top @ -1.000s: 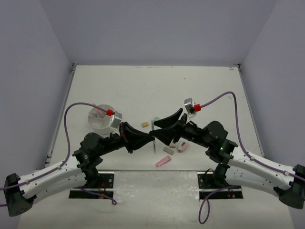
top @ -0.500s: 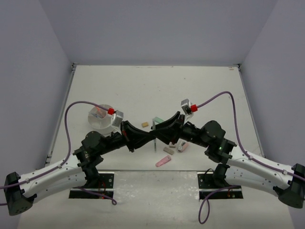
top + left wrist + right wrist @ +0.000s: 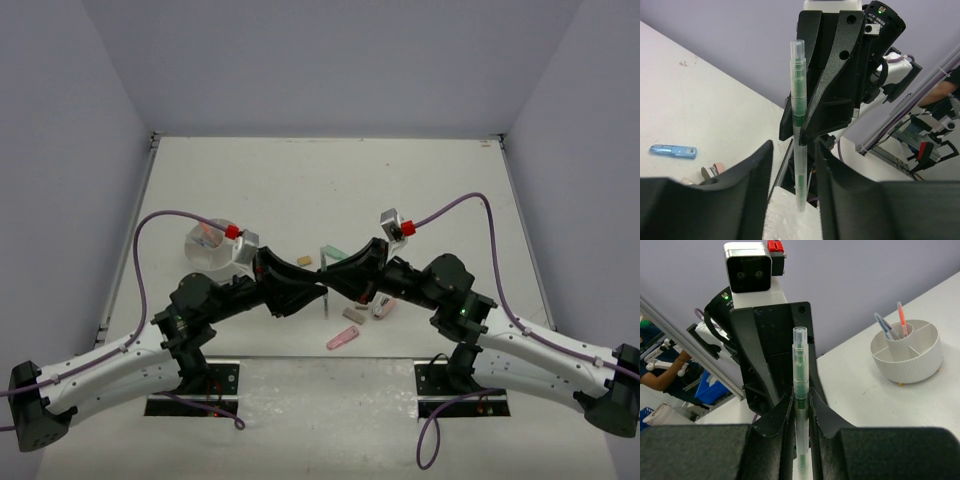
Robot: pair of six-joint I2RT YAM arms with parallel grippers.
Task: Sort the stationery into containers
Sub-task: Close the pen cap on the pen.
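Three thin pens point(image 3: 900, 317) stand inside the white holder point(image 3: 910, 371). The right claw point(image 3: 800, 410) squeezes a green pen point(image 3: 799, 365); the left claw point(image 3: 794, 150) is spread around it.

Lavender walls point(image 3: 330, 60), white table point(image 3: 330, 180)

The pen point(image 3: 799, 100) is clear with a green core, the holder point(image 3: 907, 362) ribbed white, the marker point(image 3: 673, 151) translucent blue.

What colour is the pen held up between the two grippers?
Green inside a clear barrel. The pen shows best in the left wrist view.
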